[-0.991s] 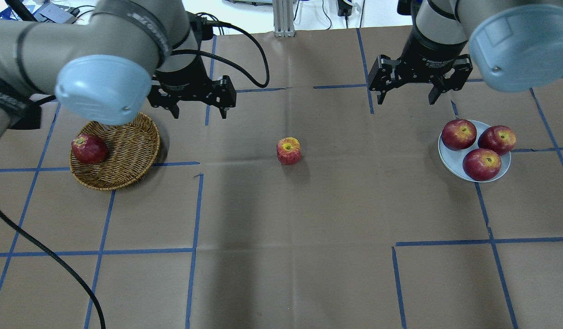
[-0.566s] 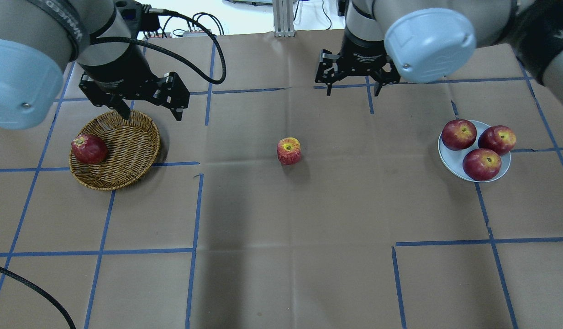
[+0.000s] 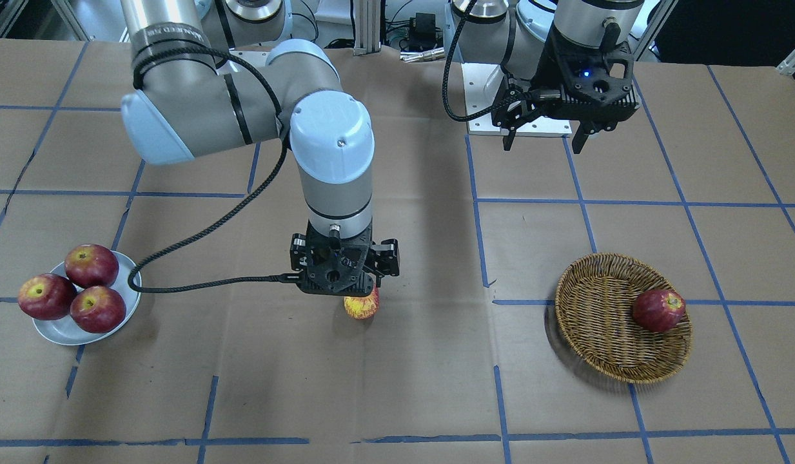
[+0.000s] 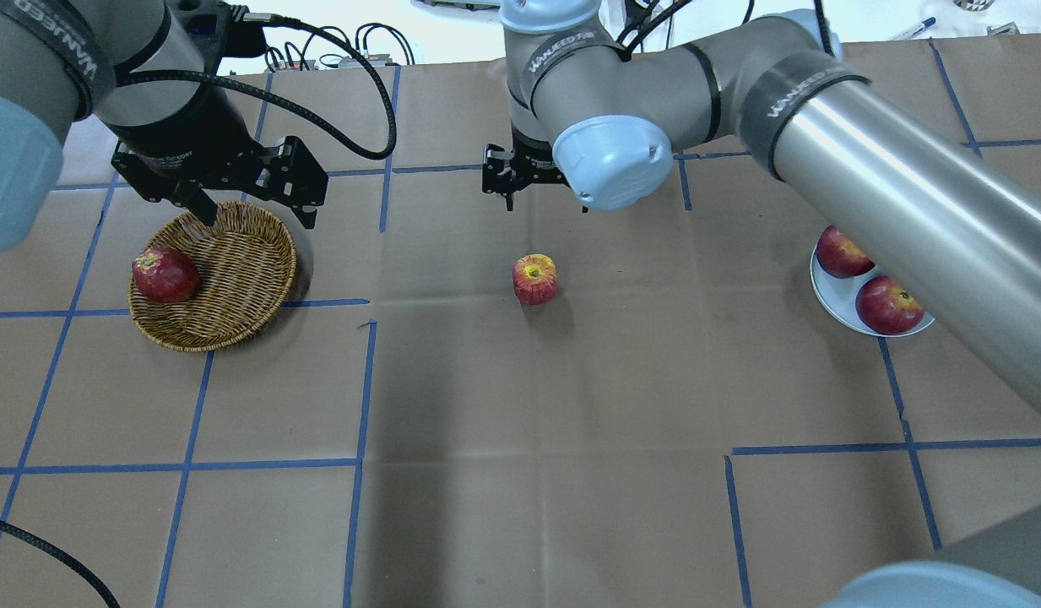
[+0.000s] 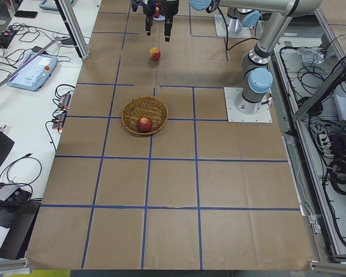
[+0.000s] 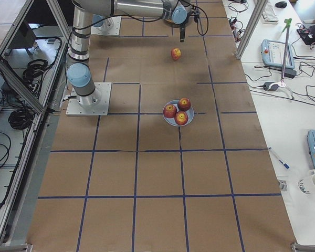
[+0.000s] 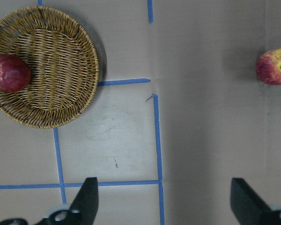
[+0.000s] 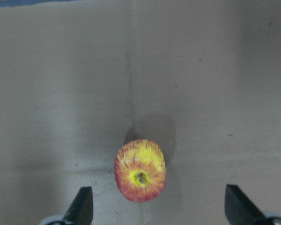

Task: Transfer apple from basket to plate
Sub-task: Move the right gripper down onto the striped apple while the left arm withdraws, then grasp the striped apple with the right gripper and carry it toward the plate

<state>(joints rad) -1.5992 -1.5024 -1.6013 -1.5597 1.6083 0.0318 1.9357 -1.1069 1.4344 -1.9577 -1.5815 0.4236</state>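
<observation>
The red-and-yellow apple point(image 4: 534, 279) stands on the brown paper at the table's middle, outside the basket; it also shows in the front view point(image 3: 361, 305). My right gripper point(image 4: 544, 203) is open and hovers above it. In the right wrist view the apple point(image 8: 140, 176) lies between the spread fingers point(image 8: 82, 208). The wicker basket point(image 4: 241, 279) is on the left. My left gripper point(image 4: 254, 215) is open and empty, high above the table beside the basket. The grey-white plate point(image 4: 832, 295) is on the right, partly hidden by my right arm.
A dark red apple point(image 4: 164, 274) lies in the basket's left part. Three dark red apples point(image 3: 91, 264) fill the plate point(image 3: 62, 332). Blue tape lines grid the paper. My right forearm stretches over the plate's side of the table.
My right gripper has swung left from near the plate to above the middle apple, its arm now covering part of the plate. My left gripper has moved left.
</observation>
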